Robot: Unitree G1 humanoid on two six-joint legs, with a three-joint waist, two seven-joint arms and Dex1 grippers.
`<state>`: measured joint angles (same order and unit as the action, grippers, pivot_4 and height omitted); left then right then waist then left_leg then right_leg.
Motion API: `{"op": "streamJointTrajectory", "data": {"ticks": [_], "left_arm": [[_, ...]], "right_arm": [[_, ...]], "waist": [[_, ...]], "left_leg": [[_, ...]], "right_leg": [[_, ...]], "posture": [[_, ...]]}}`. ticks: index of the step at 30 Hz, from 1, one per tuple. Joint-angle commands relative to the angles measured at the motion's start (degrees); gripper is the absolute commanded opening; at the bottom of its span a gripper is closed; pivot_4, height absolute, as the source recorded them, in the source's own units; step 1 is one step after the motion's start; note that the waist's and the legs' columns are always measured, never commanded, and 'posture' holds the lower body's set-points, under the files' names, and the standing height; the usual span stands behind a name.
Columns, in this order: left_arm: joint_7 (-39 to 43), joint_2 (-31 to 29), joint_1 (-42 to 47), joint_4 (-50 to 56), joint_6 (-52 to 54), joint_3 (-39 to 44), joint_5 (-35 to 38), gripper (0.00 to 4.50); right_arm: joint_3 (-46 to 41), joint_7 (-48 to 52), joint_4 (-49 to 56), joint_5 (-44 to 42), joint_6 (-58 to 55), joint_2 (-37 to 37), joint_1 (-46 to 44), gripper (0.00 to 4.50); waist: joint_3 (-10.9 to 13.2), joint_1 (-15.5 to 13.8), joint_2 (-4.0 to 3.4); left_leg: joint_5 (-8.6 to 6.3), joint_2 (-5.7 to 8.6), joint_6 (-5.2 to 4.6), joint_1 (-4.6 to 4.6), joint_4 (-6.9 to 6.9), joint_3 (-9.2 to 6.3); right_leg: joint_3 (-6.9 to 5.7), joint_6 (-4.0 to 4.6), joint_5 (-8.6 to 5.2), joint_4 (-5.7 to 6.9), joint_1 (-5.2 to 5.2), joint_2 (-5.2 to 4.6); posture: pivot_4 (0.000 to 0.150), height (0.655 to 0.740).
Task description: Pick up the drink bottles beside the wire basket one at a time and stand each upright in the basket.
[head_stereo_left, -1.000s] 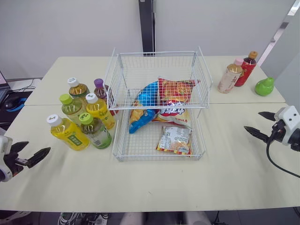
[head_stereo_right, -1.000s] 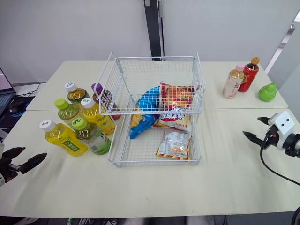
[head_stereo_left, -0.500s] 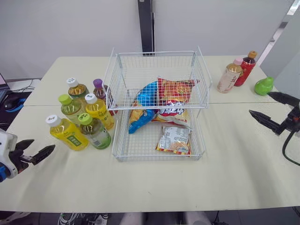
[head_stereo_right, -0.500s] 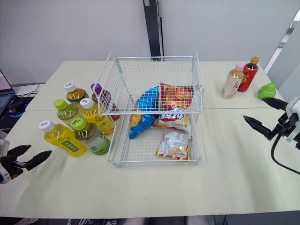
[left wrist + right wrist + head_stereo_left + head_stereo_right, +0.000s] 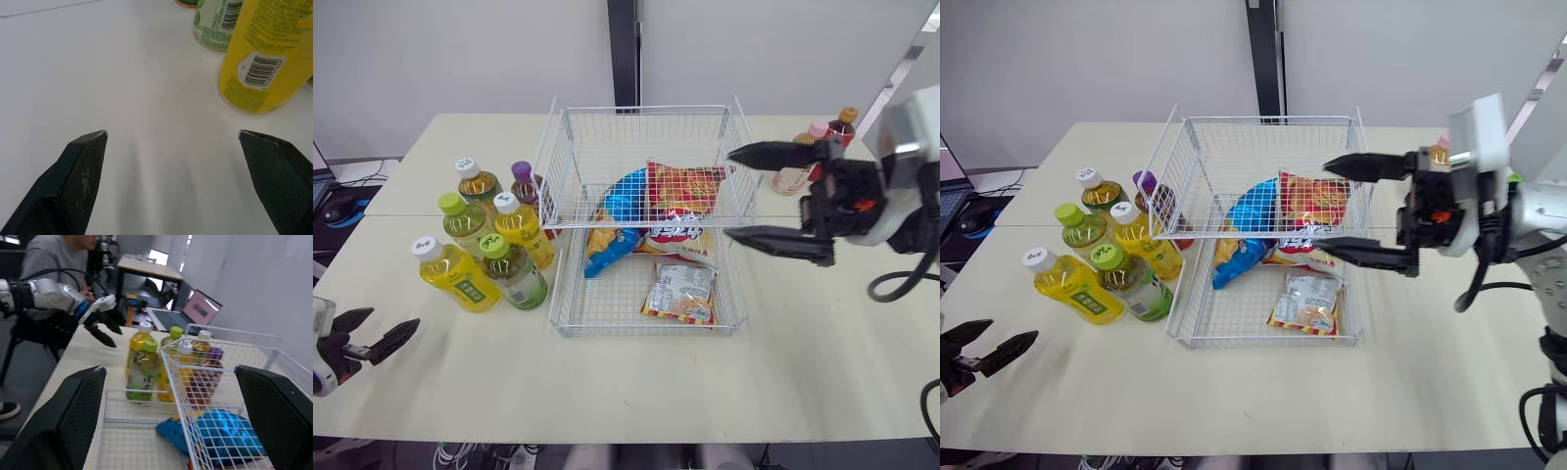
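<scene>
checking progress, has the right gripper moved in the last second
Yes: the right gripper swung leftward, from near the table edge to beside the wire basket.

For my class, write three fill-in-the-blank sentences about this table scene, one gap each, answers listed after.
On the robot's left of the wire basket stand ____ bottles.
The bottle nearest the left claw has a ____ cap.
The right claw has its two fingers wide ____.
Answers: six; white; open.

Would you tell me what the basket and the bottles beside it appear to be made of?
The wire basket looks like white-coated metal, a grid of thin stiff rods. The drink bottles look like clear glossy plastic, the liquid showing through, with printed labels and opaque caps.
</scene>
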<state>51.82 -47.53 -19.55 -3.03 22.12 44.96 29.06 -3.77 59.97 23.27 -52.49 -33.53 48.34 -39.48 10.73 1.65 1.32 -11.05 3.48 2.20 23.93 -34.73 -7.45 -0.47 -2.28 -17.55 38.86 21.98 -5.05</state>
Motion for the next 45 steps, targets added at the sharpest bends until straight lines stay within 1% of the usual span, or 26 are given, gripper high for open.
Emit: {"op": "streamJointTrajectory", "data": {"ticks": [1,2,4,6,9,12,16,22,26,28,32,38,45], "left_arm": [[-1.0,0.1,-2.8,8.0,7.2,9.0,6.8,4.47],[-1.1,-0.1,-3.3,9.2,8.9,10.5,8.1,4.47],[-0.8,-1.6,-4.3,12.9,16.3,15.3,14.4,4.47],[-0.6,-2.8,-4.8,15.5,21.2,18.2,18.6,4.47],[-1.9,-3.2,-3.8,17.8,24.1,19.4,21.4,4.47],[-4.8,-2.5,-1.2,20.5,24.2,18.2,22.4,4.47],[-13.2,-0.8,6.8,23.2,21.7,12.5,20.2,4.47],[-19.0,0.4,12.5,25.3,21.7,6.6,19.5,4.47],[-22.3,1.2,14.0,25.6,19.9,2.0,15.4,4.47],[-23.0,1.3,14.4,25.7,19.2,0.4,13.7,4.47],[-24.9,2.4,16.4,25.4,19.4,-1.4,13.2,4.47],[-25.0,2.1,17.0,25.1,19.3,-4.9,10.9,4.47],[-25.2,2.1,18.8,24.5,19.4,-7.1,9.4,4.47]], "right_arm": [[2.2,2.9,-0.6,2.5,2.4,-2.4,-1.7,4.5],[2.6,3.2,-0.9,3.0,2.6,-3.1,-1.8,4.5],[3.0,3.3,-1.2,4.0,3.0,-4.3,-1.8,4.5],[3.0,3.5,-1.2,4.7,3.1,-4.9,-1.5,4.5],[3.0,4.0,-1.4,5.4,3.2,-5.4,-1.1,4.5],[2.8,4.4,-1.3,6.0,3.4,-5.9,-0.7,4.5],[2.6,4.5,-0.9,6.1,2.9,-6.3,-0.7,4.5],[2.2,5.4,-1.5,6.0,2.4,-5.7,-1.6,4.5],[2.1,5.5,-1.3,6.0,2.2,-5.6,-1.7,4.5],[2.1,5.4,-1.1,6.0,2.1,-5.6,-1.6,4.5],[2.1,5.3,-1.1,6.0,1.8,-5.6,-2.1,4.5],[2.2,5.4,-1.3,6.1,1.7,-5.5,-2.5,4.5],[2.3,5.3,-1.4,6.2,1.5,-5.5,-2.7,4.5]], "waist": [[0.0,-0.1,0.03],[0.0,-0.1,0.03],[0.0,-0.1,0.05],[0.0,-0.1,0.06],[0.0,-0.1,0.05],[0.0,0.0,0.05],[0.0,-0.1,0.05],[0.0,0.0,0.06],[0.0,0.2,0.06],[0.0,0.1,0.06],[0.0,0.0,0.06],[0.0,0.1,0.06],[0.0,0.0,0.06]], "left_leg": [[0.0,-0.01,0.0,0.01,0.0,-0.04],[0.0,-0.02,0.0,0.0,-0.01,-0.07],[0.0,-0.02,0.01,-0.01,-0.03,-0.09],[0.0,-0.03,0.01,-0.01,-0.06,-0.11],[0.0,-0.02,0.01,-0.05,-0.08,-0.06],[0.0,-0.04,0.01,-0.05,-0.07,-0.03],[0.01,-0.04,0.01,-0.05,-0.08,-0.03],[0.01,-0.03,0.01,-0.05,-0.09,0.04],[0.01,-0.06,0.01,-0.07,-0.09,0.07],[0.01,-0.05,0.01,-0.07,-0.09,0.07],[0.01,-0.04,0.01,-0.06,-0.1,0.06],[0.01,-0.04,0.01,-0.06,-0.1,0.06],[0.01,-0.03,0.01,-0.05,-0.11,0.06]], "right_leg": [[-0.04,0.0,0.0,0.0,0.01,0.01],[-0.07,0.01,0.0,0.04,0.01,0.02],[-0.08,0.01,0.0,0.06,0.01,0.03],[-0.1,0.01,-0.01,0.08,0.02,0.06],[-0.09,0.01,-0.01,0.07,0.02,0.06],[-0.08,0.01,0.0,0.09,0.0,0.08],[-0.07,0.02,0.0,0.1,-0.02,0.09],[-0.09,-0.01,0.04,0.11,-0.01,0.11],[-0.08,0.01,0.05,0.13,0.0,0.16],[-0.08,0.01,0.05,0.13,0.0,0.17],[-0.09,0.0,0.06,0.13,0.0,0.18],[-0.09,-0.01,0.06,0.13,-0.01,0.19],[-0.08,-0.03,0.08,0.13,-0.02,0.21]], "posture": [[0.15,0.74],[0.15,0.74],[0.15,0.74],[0.15,0.74],[0.15,0.74],[0.15,0.74],[0.15,0.74],[0.15,0.74],[0.15,0.74],[0.15,0.74],[0.15,0.74],[0.15,0.74],[0.15,0.74]]}}
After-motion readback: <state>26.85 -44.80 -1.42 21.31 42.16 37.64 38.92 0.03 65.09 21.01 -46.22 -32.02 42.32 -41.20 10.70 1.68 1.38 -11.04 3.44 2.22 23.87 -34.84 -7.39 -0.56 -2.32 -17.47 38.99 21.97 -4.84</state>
